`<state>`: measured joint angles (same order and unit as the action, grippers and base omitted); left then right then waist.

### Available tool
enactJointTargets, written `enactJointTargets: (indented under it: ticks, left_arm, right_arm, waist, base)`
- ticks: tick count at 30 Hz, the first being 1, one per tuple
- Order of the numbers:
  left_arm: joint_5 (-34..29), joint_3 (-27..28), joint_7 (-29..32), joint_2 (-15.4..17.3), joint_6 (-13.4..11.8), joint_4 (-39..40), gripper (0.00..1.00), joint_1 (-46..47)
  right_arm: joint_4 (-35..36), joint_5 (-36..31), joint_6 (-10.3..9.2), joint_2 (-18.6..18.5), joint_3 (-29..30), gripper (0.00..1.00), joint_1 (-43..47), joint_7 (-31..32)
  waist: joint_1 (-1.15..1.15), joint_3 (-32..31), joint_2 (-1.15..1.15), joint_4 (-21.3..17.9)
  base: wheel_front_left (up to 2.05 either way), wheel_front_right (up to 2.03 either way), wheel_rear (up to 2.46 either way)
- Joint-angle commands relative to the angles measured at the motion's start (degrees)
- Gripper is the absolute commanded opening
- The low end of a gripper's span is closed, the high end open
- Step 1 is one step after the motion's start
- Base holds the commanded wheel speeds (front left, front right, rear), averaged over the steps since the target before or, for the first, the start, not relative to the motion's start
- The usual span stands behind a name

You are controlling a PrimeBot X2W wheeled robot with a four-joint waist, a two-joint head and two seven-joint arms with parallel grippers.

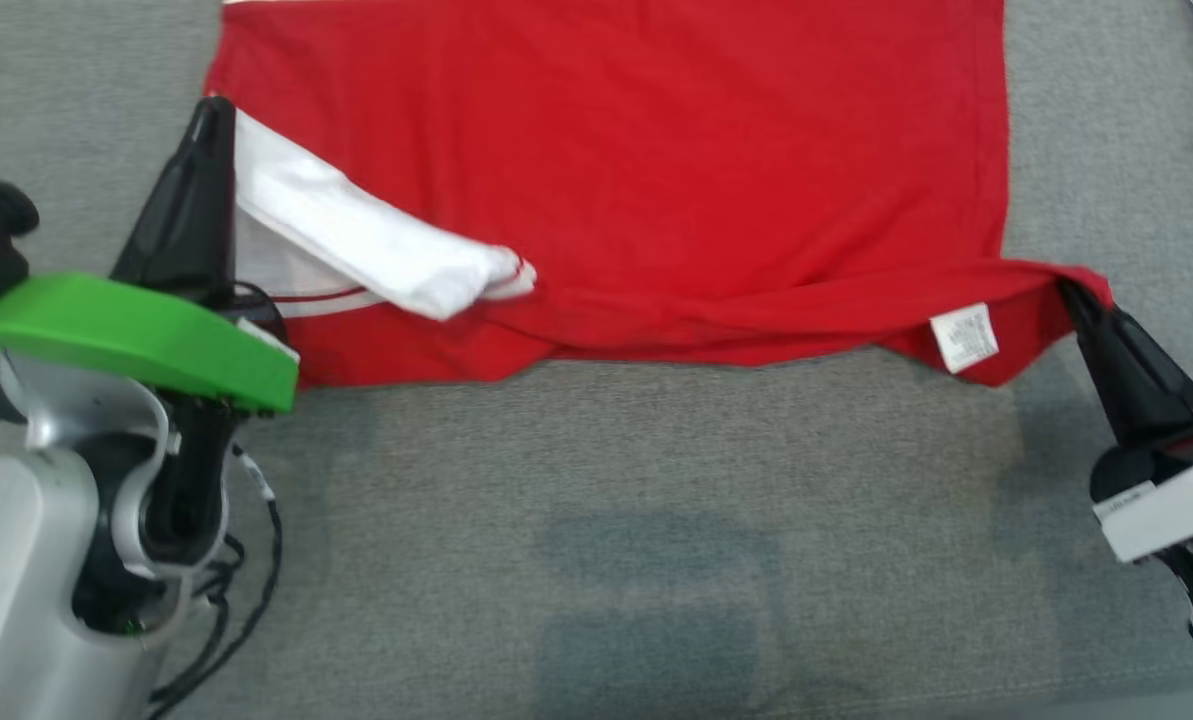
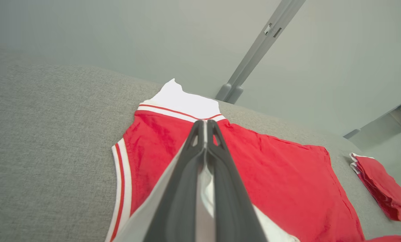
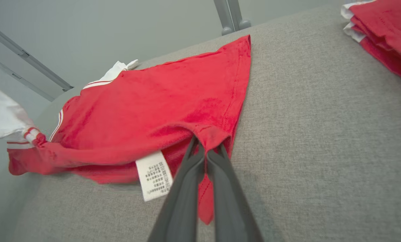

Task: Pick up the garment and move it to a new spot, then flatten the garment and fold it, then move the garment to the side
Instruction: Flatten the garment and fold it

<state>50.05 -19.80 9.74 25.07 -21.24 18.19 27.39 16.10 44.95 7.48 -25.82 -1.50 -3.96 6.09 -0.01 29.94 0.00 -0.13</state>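
Left gripper is pressed shut on the garment at its white sleeve. Right gripper pinches the near hem corner beside the care label. The garment is spread across the middle of the grey surface, toward the far edge. A folded red pile lies farther back by the right edge.

**Grey Cloth Table, Pale Plain Surround**

Coarse grey fabric is covering the table, and a soft darker shadow is lying on it toward six o'clock in the head view. In the left wrist view a pale grey-green surface is stretching beyond the table's edge; whether it is wall or floor cannot be told. A grey metal post is slanting across it toward one o'clock. In the right wrist view a thin grey rail is running at ten o'clock. Light is falling evenly.
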Motion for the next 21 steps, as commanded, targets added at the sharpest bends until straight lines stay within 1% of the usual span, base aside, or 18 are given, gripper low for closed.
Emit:
enactJointTargets:
  ticks: [1, 7, 10, 14, 17, 18, 19, 20, 21]
  left_arm:
    - [-0.5, 0.6, 0.8, 1.3, -0.1, -1.1, 0.00, 2.4]
    - [-0.2, 0.9, 3.5, 2.4, 0.9, -7.8, 0.00, 8.8]
    - [-0.4, 0.2, 4.8, 2.4, 1.7, -11.6, 0.00, 11.6]
    - [0.0, -0.6, 6.0, 2.3, 2.7, -16.4, 0.00, 13.8]
    - [0.1, -1.0, 6.4, 2.5, 3.3, -18.1, 0.00, 14.4]
    - [0.2, -1.0, 6.7, 2.6, 3.5, -18.9, 0.07, 14.5]
    - [0.3, -1.2, 6.9, 2.8, 3.7, -19.8, 0.37, 14.6]
    - [0.5, -1.2, 7.3, 2.8, 3.8, -20.4, 0.82, 14.7]
    - [1.0, -0.9, 7.6, 2.8, 3.6, -21.1, 1.00, 14.7]
  right_arm:
    - [0.4, 0.8, 0.02, 0.2, -1.2, 0.00, -2.6, 0.8]
    - [-0.7, 2.7, 0.02, 0.8, -4.6, 0.00, -10.3, 5.7]
    - [-1.9, 1.7, 0.02, 0.7, -5.8, 0.00, -13.4, 8.0]
    - [-3.8, 1.1, 0.02, 1.5, -6.8, 0.00, -16.6, 10.0]
    - [-4.8, 1.2, 0.02, 2.0, -7.5, 0.00, -18.2, 10.5]
    - [-5.4, 0.8, 0.02, 2.2, -7.8, 0.00, -18.9, 10.7]
    - [-6.1, 0.7, 0.02, 2.3, -8.4, 0.00, -19.5, 11.0]
    - [-6.9, 0.6, 0.02, 2.6, -8.8, 0.00, -20.0, 11.1]
    - [-7.7, 0.2, 0.02, 2.7, -9.1, 0.26, -20.7, 11.2]
  waist:
    - [0.01, 2.9, 0.00, -3.7]
    - [0.01, 3.9, 0.00, -4.9]
    - [0.01, 4.2, 0.00, -5.2]
    - [0.01, 4.2, 0.00, -5.5]
    - [0.01, 4.1, 0.00, -5.7]
    - [0.01, 4.0, 0.00, -5.8]
    - [0.01, 3.8, 0.00, -5.7]
    - [0.01, 3.6, 0.00, -5.6]
    - [0.01, 3.4, 0.00, -5.5]
  base:
    - [0.00, 0.00, 0.00]
    - [0.00, 0.00, 0.00]
    - [0.00, 0.00, 0.00]
    - [0.00, 0.00, 0.00]
    - [0.00, 0.00, 0.00]
    - [0.00, 0.00, 0.00]
    - [0.00, 0.00, 0.00]
    - [0.00, 0.00, 0.00]
    - [0.00, 0.00, 0.00]
